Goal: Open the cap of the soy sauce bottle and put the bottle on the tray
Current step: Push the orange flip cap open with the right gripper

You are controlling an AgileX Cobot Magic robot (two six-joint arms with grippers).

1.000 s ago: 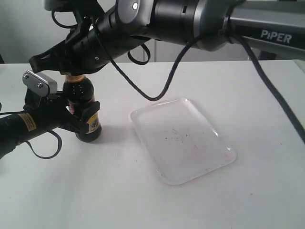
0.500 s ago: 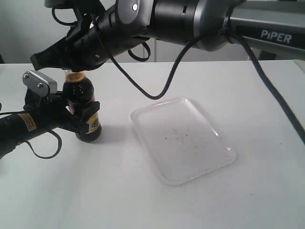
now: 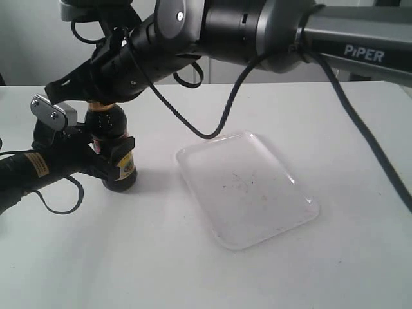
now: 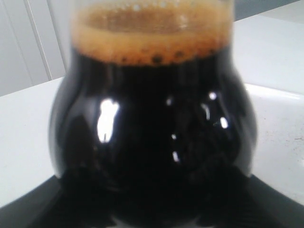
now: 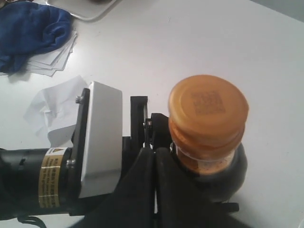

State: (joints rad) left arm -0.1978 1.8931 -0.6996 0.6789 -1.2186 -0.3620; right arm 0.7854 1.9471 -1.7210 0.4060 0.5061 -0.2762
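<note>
The soy sauce bottle (image 3: 114, 154) stands upright on the table, left of the tray (image 3: 248, 190). My left gripper (image 3: 119, 158) is shut on its belly; the dark glass (image 4: 152, 133) fills the left wrist view. The orange-brown cap (image 5: 208, 111) is closed on the neck; in the exterior view only a sliver of it shows under the right arm. My right gripper (image 5: 154, 153) is shut, its black fingers pressed together with nothing between them, close beside the cap. It reaches across above the bottle (image 3: 58, 85).
The white tray (image 4: 280, 123) lies flat beside the bottle. In the right wrist view a blue cloth (image 5: 28, 28) and crumpled white papers (image 5: 50, 107) lie on the table past the left arm. The right arm's cable (image 3: 212, 125) hangs over the tray's far edge.
The right gripper lifted slightly off the bottle top half a second ago and has now come back down over the cap. The bottle and left gripper have not moved.
</note>
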